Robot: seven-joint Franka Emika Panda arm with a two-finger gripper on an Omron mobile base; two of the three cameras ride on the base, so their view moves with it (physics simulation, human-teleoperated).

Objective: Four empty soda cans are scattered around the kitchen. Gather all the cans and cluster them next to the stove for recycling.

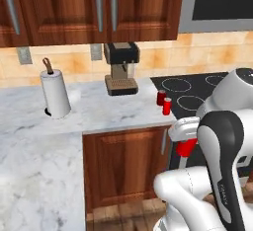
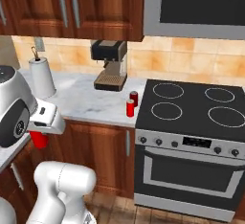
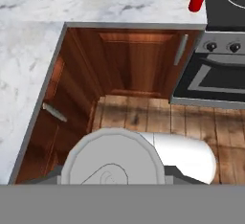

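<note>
Soda cans are small red cylinders with silver-grey tops. One red can is held in the closed gripper, seen also in the right base view; in the hand view its round grey top is directly under the camera. Two more cans stand close together on the white marble counter, ahead of the gripper and lower, just beside the left edge of the stove. This stove is flat black glass with white ring outlines and a steel front with black knobs. Below the gripper is free space over a wooden plank floor, bounded by brown wood cabinet doors. A coffee machine and a white paper towel roll stand further along the counter. I can read no writing.
</note>
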